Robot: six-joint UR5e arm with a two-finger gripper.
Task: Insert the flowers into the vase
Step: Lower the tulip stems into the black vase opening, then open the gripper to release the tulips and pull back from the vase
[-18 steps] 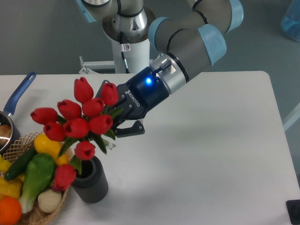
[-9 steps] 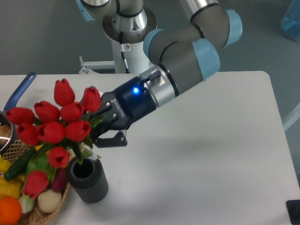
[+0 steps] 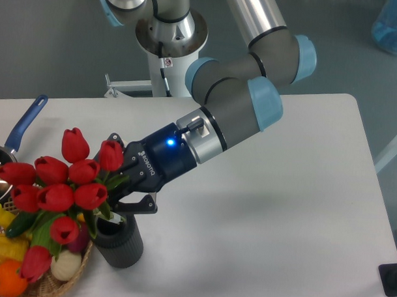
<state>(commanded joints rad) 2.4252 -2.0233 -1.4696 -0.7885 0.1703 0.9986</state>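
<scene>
Nearest the camera, the vase is standing on the bench, just below and slightly left of the pincer. A basket of vegetables is touching its left side.

Above it, the flowers are leaning out to the left of the pincer, their buds hanging over the basket while the stems appear to be running down toward the vase mouth; the rim is mostly hidden by leaves and a dark finger, so I cannot tell whether the stem ends are inside yet. The pincer is pinching the stems, pressed together around the bunch.

Compared with a second ago, the whole bunch has been travelling left and toward the camera, and the pincer has been moving across at about the same height. By my judgement the insertion is still being lined up rather than under way, with release still ahead.

Farther off, left of the pincer, a blue-handled saucepan is sitting at the bench edge, and the arm is stretching back to its base.
</scene>
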